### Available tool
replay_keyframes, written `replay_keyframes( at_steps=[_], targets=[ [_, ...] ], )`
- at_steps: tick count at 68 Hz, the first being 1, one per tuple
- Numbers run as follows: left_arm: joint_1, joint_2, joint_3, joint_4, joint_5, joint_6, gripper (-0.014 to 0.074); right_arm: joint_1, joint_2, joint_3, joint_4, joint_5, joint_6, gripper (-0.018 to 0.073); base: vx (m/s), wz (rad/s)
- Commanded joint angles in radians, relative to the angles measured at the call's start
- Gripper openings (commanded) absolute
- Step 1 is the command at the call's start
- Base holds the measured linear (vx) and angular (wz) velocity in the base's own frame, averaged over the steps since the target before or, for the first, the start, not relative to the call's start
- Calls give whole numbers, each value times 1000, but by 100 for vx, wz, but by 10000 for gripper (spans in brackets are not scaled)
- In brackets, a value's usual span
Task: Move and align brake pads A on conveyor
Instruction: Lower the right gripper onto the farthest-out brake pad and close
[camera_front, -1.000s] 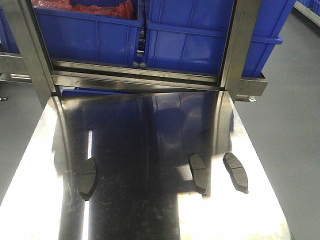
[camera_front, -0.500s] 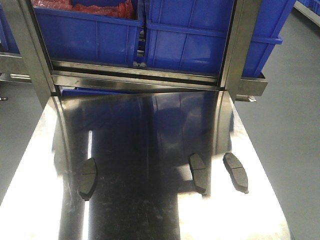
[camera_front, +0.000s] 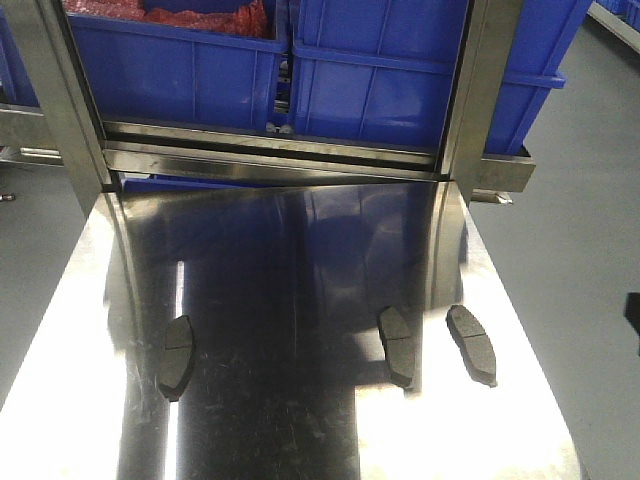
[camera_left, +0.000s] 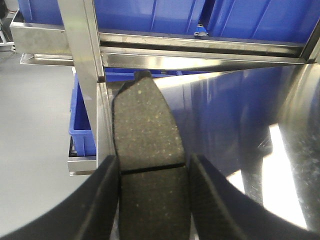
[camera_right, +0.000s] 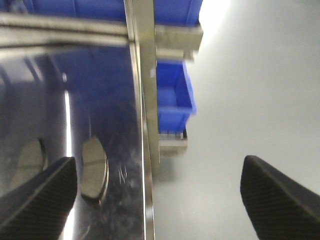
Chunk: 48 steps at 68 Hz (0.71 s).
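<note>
Held brake pad (camera_left: 145, 125) sits clamped by its long edges in the left claw (camera_left: 154, 165), long axis 12–6, nose toward 12 near the steel table (camera_front: 300, 260) left edge. Three others lie flat on that table, axes roughly 12–6: left pad (camera_front: 175, 357) at 7, middle pad (camera_front: 396, 345) and right pad (camera_front: 472, 343) at 5. Four total, I judge. Right claw (camera_right: 159, 172) gapes empty, right pad at its 9, so the right arm is nearer those two. Conveyor not in view. Several blue bins (camera_front: 380, 70) at 12.
</note>
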<state>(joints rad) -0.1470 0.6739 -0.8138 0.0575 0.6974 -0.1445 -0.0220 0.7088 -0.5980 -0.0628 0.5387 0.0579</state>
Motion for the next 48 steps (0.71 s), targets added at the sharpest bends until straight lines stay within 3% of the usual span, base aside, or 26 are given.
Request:
replay_keyframes(
  at_steps=[1, 15, 33, 48],
  targets=[
    [-3, -3, -26, 5, -87, -8, 27, -7, 142, -87, 0, -30, -11, 610, 0, 0],
    [-3, -3, -26, 5, -87, -8, 27, 16, 413, -195, -11, -40, -11, 603, 0, 0],
    [-3, -3, -26, 5, -87, -8, 27, 173, 647, -311, -14, -15, 78, 594, 0, 0],
    [-3, -3, -26, 5, -87, -8, 27, 247, 811, -378, -9, 2, 106, 594, 0, 0]
  ],
)
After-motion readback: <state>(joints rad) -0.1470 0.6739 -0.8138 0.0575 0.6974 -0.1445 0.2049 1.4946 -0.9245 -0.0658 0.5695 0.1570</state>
